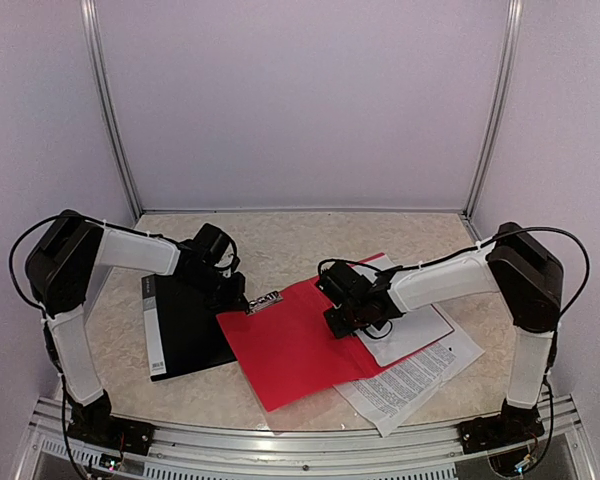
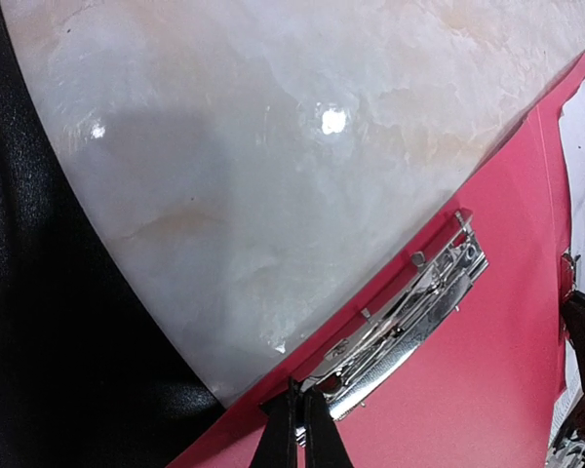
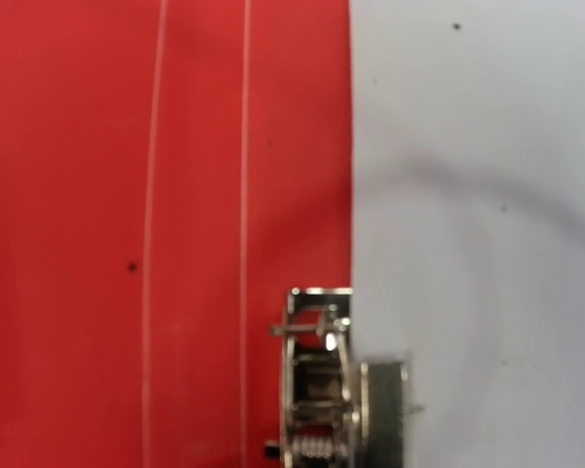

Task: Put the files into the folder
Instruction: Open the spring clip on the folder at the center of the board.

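Red folder (image 1: pixel 280 355) had its clip (image 2: pixel 409 312) at the closed left end effector (image 2: pixel 299 429); the closed right end effector (image 1: pixel 335 320), dragging, might crumple files (image 1: pixel 412 375) at its edge.

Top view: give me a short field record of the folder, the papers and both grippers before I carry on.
red folder: lying open, mid-table
metal clip: at the folder's far-left corner
files: blank white sheet on the open folder's right half, a printed one sticking out from under the folder
black binder: flat, left of the folder, under the left arm
left gripper: shut, tips at the clip's end
right gripper: shut, low at the blank sheet's left edge; grip unclear
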You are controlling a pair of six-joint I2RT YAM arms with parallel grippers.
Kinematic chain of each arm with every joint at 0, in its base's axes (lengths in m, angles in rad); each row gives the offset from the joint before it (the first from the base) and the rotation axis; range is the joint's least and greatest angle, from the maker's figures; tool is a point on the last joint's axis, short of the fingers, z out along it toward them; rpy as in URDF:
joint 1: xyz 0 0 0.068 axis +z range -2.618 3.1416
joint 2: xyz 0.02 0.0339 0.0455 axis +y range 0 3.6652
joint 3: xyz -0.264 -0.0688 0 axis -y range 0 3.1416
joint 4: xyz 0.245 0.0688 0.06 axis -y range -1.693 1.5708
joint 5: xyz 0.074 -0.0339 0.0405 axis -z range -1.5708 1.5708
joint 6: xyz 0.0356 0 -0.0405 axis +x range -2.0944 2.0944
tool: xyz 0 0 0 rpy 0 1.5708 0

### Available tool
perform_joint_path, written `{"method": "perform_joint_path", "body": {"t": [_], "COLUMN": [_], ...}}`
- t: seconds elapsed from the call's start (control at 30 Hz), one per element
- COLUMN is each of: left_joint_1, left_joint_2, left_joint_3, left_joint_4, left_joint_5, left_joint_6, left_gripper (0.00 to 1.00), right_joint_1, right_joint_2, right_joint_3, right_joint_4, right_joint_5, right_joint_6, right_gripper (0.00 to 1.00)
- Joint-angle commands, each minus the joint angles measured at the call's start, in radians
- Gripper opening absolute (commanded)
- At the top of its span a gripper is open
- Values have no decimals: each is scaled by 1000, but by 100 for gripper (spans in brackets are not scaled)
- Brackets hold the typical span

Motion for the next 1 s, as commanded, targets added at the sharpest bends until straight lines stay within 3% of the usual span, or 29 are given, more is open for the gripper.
{"method": "perform_joint_path", "body": {"t": [0.0, 0.3, 0.53, 0.67, 0.87, 0.97], "left_joint_1": [-90, -79, -31, -32, -56, -61], "left_joint_2": [223, 33, -132, -130, -101, -88], "left_joint_3": [-118, -123, -87, -44, -37, -40], "left_joint_4": [-194, -123, -160, -162, -105, -77], "left_joint_5": [-115, 22, 20, 34, 51, 61], "left_joint_6": [27, -18, -7, 2, -38, -61], "left_gripper": [0, 0, 0, 0, 0, 0], "right_joint_1": [28, 45, 44, 43, 44, 43], "right_joint_2": [103, 124, 61, 37, 8, 11], "right_joint_3": [-15, 15, 44, 91, 170, 225], "right_joint_4": [-146, -189, -246, -268, -274, -275], "right_joint_5": [-101, -66, -4, 1, -14, -17], "right_joint_6": [-15, -23, -50, -71, -102, -130], "right_gripper": [0, 0, 1, 9, 40, 48]}}
